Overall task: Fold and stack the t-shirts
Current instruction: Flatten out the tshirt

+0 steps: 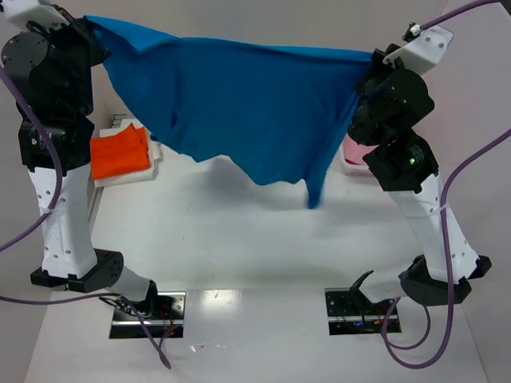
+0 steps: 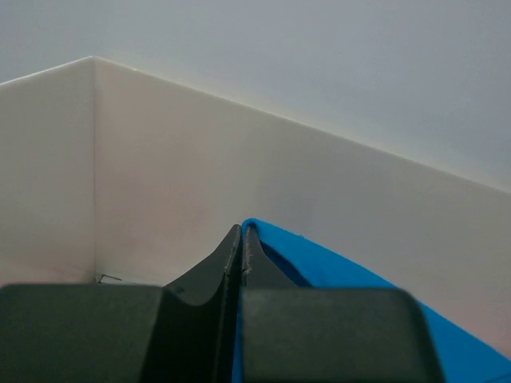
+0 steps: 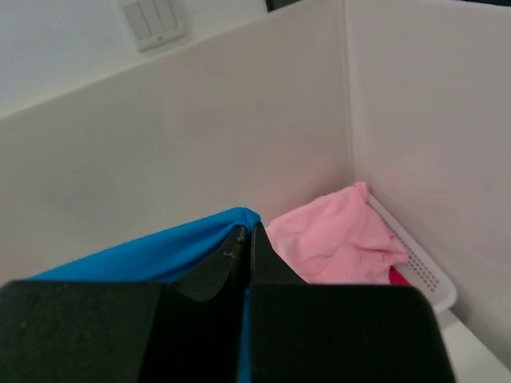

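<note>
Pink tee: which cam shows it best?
Right wrist: the pink tee lies bunched on the white basket, plainly visible. Top external shows only a sliver between the blue tee and the right arm. Left wrist shows none of it.

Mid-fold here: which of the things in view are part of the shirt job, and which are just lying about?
Job:
- blue t-shirt, held stretched in the air by the left hand and right hand
- orange t-shirt, lying at the left
- pink t-shirt, far right corner

Lying about:
- white basket under the pink one
- wall switch
</note>
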Controlling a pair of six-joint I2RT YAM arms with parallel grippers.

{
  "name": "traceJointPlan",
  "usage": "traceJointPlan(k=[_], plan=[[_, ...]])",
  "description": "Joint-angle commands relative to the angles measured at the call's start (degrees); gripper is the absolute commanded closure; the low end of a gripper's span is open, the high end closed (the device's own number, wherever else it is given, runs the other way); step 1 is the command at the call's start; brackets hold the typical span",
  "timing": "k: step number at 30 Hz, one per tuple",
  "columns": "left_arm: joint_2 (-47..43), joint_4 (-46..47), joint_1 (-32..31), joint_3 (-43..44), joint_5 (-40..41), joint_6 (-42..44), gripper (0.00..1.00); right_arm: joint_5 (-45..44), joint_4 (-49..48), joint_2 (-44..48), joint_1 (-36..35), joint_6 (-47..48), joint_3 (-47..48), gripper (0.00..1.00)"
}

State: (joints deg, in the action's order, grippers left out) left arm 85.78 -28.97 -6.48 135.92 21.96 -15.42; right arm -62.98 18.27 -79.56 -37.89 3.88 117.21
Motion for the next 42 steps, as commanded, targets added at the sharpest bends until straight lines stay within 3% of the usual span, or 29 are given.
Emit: traceJointPlan(k=[1,14,22,24,30,33,36,42], plan=[[1.7,-0.6,0.4,3.2,2.3,0.0,1.0,-5.1,-4.7,4.0,0.4,3.3,-6.9,1.0],[-2.1,-0.6,0.4,0.3,0.8,4.4,1.0,-0.8,-2.6,1.1,1.2,-1.4,-11.0,1.0],[-1.8,-0.6,0.4,5.5,5.0,6.6,1.0,10.1,4.6,-13.3,5.5,-8.0,6.7,1.0],[-0.8,-0.6,0.4,7.4,4.1,6.6,1.0,15.0,7.3,-17.5,7.7,-10.8,10.9,1.0],[4.9,-1.2,0.4,12.7,-1.9,7.2,1.0,25.5,6.3,-20.6,14.5,-15.4,11.9,1.0],[8.2,-3.1,0.4,15.8,-5.6,8.0,1.0,38.0,6.8,-21.3,25.2,-21.3,13.8,1.0],[8.2,-4.2,0.4,14.9,-9.6,8.0,1.0,37.3,6.2,-21.3,26.9,-18.7,13.8,1.0],[4.3,-4.8,0.4,10.4,-10.3,8.0,1.0,37.3,3.8,-18.0,26.9,-14.8,8.9,1.0]])
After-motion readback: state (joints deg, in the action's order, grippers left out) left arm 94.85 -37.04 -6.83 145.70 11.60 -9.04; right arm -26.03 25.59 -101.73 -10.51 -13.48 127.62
